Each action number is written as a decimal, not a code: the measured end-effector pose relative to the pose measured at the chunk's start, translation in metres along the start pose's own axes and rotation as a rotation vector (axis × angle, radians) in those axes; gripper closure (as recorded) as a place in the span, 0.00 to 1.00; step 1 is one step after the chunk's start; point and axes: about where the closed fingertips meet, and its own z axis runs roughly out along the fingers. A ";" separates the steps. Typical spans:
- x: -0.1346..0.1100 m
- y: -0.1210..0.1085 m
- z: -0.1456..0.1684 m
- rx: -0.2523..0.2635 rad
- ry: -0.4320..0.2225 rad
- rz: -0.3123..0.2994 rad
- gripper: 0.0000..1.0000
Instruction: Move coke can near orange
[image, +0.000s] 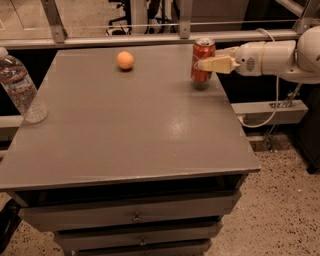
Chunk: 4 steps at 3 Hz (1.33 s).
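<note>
The gripper (205, 63) reaches over the table (125, 135) edge, fingers (216, 64) pinching the can (203, 50); the orange (125, 60) lies well beyond the fingertips.

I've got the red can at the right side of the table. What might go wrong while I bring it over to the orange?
1. The two-finger gripper holds the red aluminium coke can close to the right edge of the grey table top. If the grip slips, the can may tip or drop to the floor.
2. The small round orange lies loose near the back edge. A nudge from the can or gripper would likely roll it away.
</note>
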 end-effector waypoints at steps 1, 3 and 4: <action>-0.003 0.000 0.001 -0.001 -0.004 -0.003 0.88; -0.010 0.001 0.023 -0.033 -0.023 -0.025 1.00; -0.014 0.001 0.061 -0.100 -0.039 -0.031 1.00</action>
